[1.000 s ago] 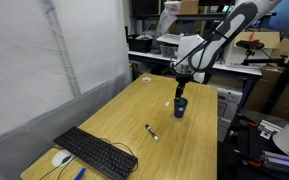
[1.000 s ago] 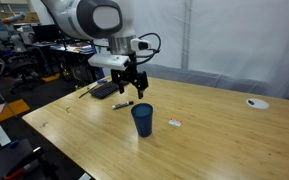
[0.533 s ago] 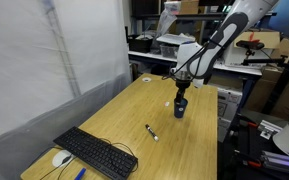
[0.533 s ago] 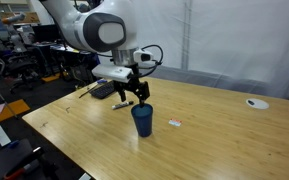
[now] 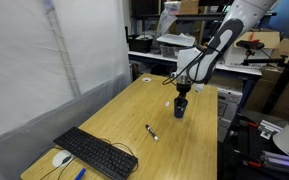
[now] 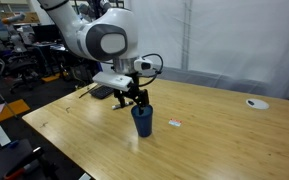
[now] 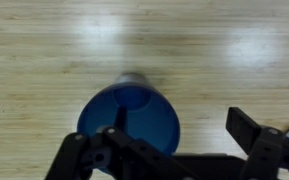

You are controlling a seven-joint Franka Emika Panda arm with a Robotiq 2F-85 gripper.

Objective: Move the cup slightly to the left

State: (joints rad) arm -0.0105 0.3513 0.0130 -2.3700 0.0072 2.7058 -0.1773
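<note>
The cup (image 6: 142,120) is reached, not yet gripped — the gripper (image 7: 178,130) is spread at its rim; the leftward shift remains.

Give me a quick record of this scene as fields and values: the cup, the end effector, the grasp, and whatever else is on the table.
cup: dark blue cup, upright on the wooden table
end effector: end effector open, down at the cup's rim
finger placement: wrist view shows one finger over the cup's mouth, the other outside its wall
grasp: not closed on the cup
other items: marker pen mid-table; keyboard and blue pen at the opposite end
</note>
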